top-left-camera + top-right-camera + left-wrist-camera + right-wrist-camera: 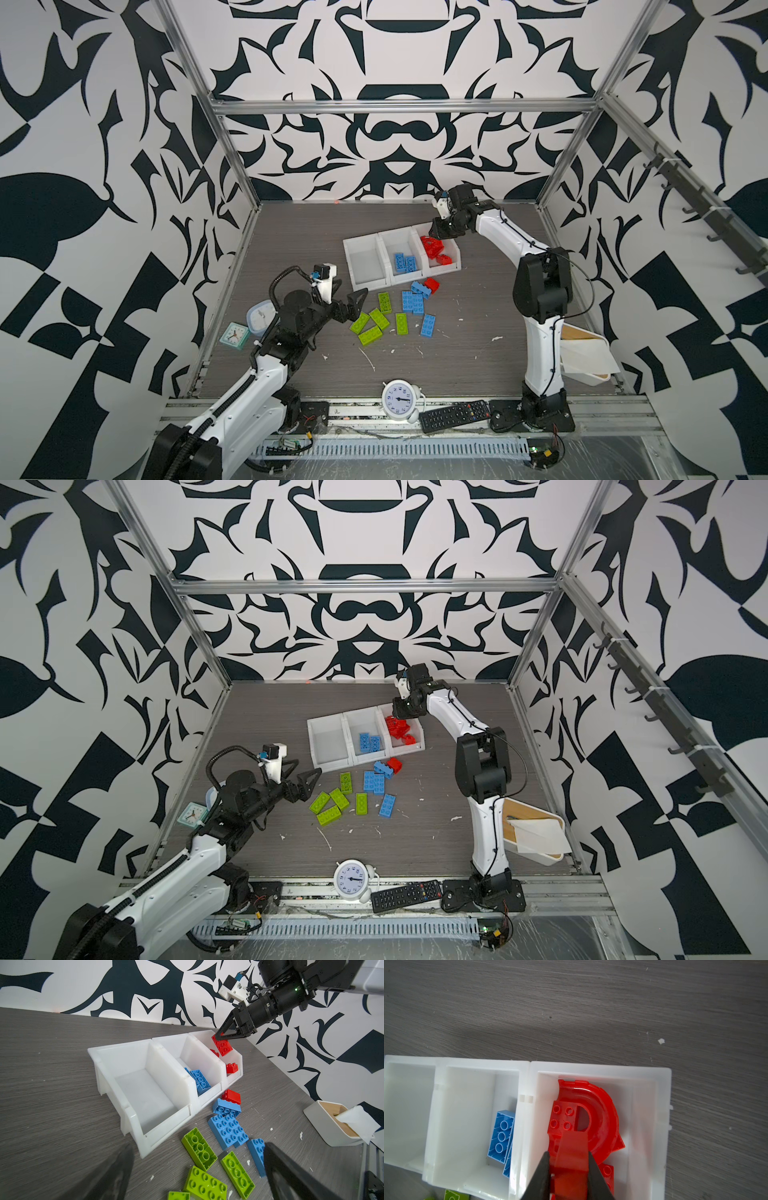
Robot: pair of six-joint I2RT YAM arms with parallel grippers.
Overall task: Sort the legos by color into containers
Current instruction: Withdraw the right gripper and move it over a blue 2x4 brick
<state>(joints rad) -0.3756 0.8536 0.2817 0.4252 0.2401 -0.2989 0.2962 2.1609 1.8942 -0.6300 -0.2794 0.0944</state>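
On the left side of the table [291,232], the left claw [354,287] hung low with its jaws spread wide and nothing between them, pointing towards the loose bricks. Just to its right lay five green bricks [379,319], scattered close together, some studs up and some hollow side up. Beside those sat a cluster of blue bricks [412,301], and one of them touched a lone red brick [431,285] near the front of the bins. Behind that pile stood three joined white bins in a row. The left bin [351,266] came first, then the middle bin [395,237] with two blue bricks inside [404,262]. The right bin [457,257] held a red arch piece [602,1105] and at least two red bricks [444,259]. Over the far end of that last bin the right claw [569,1159] was opening around a red brick [223,1047], letting go of its two sides with it tilted above the arch. Whether the brick touched the arch, I could not tell.
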